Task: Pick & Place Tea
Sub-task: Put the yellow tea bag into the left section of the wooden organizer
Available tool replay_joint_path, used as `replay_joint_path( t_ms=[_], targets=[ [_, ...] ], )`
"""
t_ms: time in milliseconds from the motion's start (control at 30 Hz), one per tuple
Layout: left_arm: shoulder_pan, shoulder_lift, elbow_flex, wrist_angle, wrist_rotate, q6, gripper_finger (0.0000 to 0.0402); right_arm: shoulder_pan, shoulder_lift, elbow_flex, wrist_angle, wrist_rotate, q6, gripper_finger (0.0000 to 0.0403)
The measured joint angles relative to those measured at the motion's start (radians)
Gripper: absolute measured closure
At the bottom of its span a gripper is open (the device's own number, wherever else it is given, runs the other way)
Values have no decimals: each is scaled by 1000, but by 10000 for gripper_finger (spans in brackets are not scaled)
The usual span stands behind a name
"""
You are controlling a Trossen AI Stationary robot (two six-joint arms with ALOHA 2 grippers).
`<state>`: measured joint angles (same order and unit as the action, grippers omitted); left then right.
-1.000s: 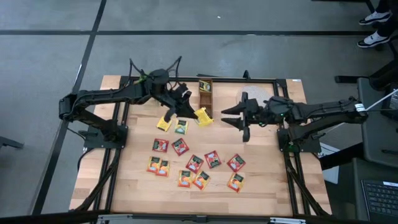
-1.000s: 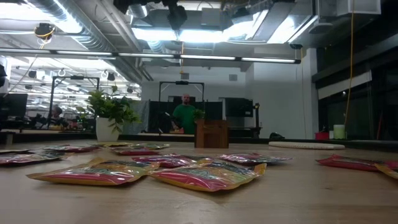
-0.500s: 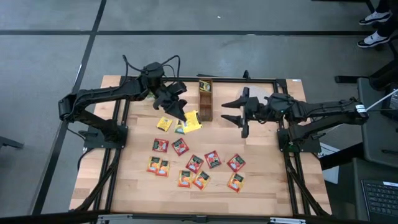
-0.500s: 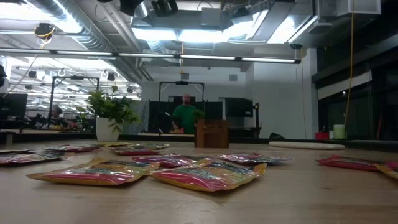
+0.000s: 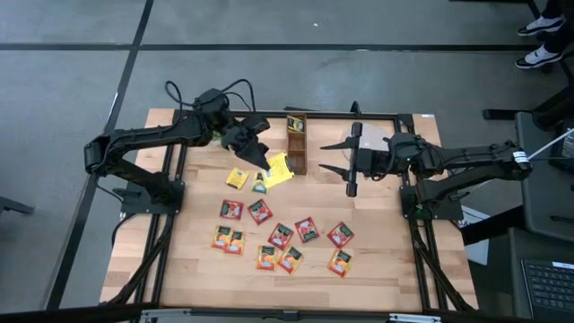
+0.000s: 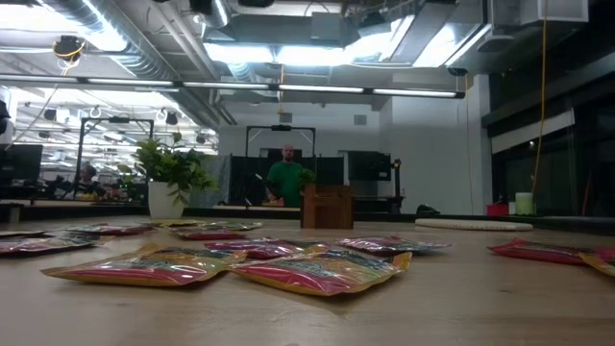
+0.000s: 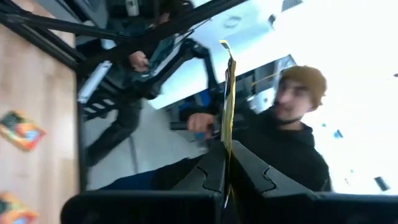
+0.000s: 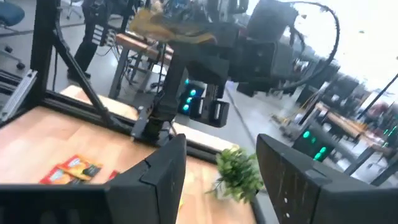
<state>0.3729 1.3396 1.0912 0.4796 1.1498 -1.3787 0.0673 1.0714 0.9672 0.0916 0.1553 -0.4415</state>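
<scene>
My left gripper [image 5: 263, 167] is shut on a yellow tea sachet [image 5: 279, 170], held in the air left of the wooden box [image 5: 296, 144]. In the left wrist view the sachet [image 7: 228, 93] shows edge-on beyond the fingers. My right gripper [image 5: 334, 157] stands open on the box's right side, level, with nothing between its fingers. It faces the left gripper and its sachet [image 8: 168, 25]. Several more sachets lie flat on the table: yellow [image 5: 236, 178], green [image 5: 259, 187], red [image 5: 259, 212] and orange [image 5: 339, 262]. My left gripper pinches the yellow sachet between its two fingers [image 7: 213, 169] by one edge [image 7: 227, 149]. The fingers come about level from the table's left. The sachet sticks out past the fingertips, turned on edge, lifted clear of the table.
The wooden box stands at the table's far middle, and in the low view [image 6: 327, 207]. A round pale mat [image 5: 372, 136] lies under my right arm. A potted plant [image 6: 173, 178] stands at the far left. People stand beyond the table [image 6: 285, 178].
My left gripper has drawn back a little toward the table's left and risen, rolling about its own line, so the yellow sachet has turned with it. My right gripper has rolled as well and its fingers have spread wider.
</scene>
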Motion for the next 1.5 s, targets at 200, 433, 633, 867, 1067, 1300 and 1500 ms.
replay_joint_path(
  t_ms=[200,433,633,867,1067,1300,1500],
  targets=[
    [-17,0,0,149,-59,-267,396,0,0,0,88,-67,-79,206],
    [-71,0,0,200,-121,-408,396,-1,0,0,157,-134,-164,206],
    [-111,0,0,258,-201,-441,396,-34,26,0,238,-258,-185,206],
    [-126,0,0,259,-220,-441,396,-73,98,36,344,-366,-175,206],
    [-122,0,0,258,-240,-423,395,-82,164,113,339,-443,-173,206],
    [-122,0,0,258,-241,-415,395,-98,220,164,335,-524,-173,206],
    [-122,0,0,256,-239,-415,396,-98,260,214,337,-579,-193,206]
  ],
)
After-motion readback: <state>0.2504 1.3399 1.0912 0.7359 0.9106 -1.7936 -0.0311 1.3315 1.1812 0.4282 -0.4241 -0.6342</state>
